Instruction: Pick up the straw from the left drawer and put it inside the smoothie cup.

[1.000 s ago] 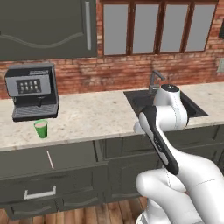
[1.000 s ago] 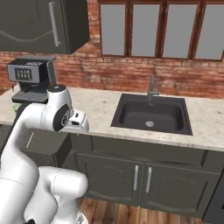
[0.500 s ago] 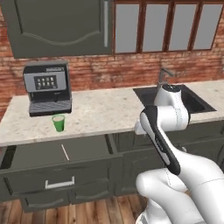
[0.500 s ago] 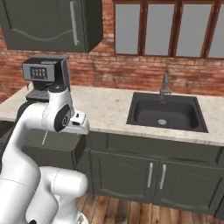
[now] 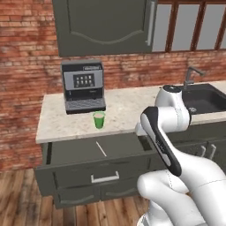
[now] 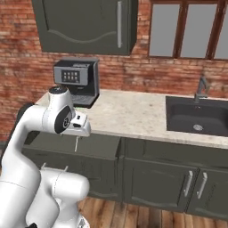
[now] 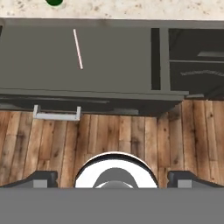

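Lying straw (image 5: 101,149) angled front-to-back, flat

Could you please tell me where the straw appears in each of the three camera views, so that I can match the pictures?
Left base view: the straw lies at centre-left in the open left drawer, below the smoothie cup.
Right base view: a thin pale line at left, just under the arm's hand, on the drawer floor.
Hand view: upper left, slanted on the drawer floor.
Shared landmark: the drawer's flat dark floor.

Glossy white rounded arm (image 5: 165,132), dark joint bands.
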Robot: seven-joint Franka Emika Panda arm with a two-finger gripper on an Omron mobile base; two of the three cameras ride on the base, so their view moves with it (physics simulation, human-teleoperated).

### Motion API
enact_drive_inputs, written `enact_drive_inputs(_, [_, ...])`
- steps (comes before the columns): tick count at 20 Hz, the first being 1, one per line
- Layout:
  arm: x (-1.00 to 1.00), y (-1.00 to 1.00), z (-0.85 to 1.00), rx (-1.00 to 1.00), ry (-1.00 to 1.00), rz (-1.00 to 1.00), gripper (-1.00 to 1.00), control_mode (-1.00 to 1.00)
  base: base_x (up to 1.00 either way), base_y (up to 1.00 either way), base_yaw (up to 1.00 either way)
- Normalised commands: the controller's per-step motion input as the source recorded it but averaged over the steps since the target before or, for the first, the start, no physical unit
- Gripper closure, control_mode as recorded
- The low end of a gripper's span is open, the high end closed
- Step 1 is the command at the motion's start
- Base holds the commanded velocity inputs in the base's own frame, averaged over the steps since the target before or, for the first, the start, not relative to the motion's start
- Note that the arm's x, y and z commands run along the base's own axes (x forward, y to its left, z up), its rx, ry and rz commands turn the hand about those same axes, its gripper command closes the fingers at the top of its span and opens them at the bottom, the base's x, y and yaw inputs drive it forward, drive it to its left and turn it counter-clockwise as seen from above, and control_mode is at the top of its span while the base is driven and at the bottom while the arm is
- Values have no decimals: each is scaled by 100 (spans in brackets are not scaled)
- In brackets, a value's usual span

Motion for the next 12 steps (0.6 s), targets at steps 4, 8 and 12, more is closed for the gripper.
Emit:
enact_drive_inputs(4, [0, 0, 0, 0, 0, 0, -100, 100, 0, 75, 0])
enact_drive_inputs(8, [0, 0, 0, 0, 0, 0, -100, 100, 0, 65, 0])
enact_drive_inputs(12, [0, 0, 0, 0, 0, 0, -100, 100, 0, 39, -1])
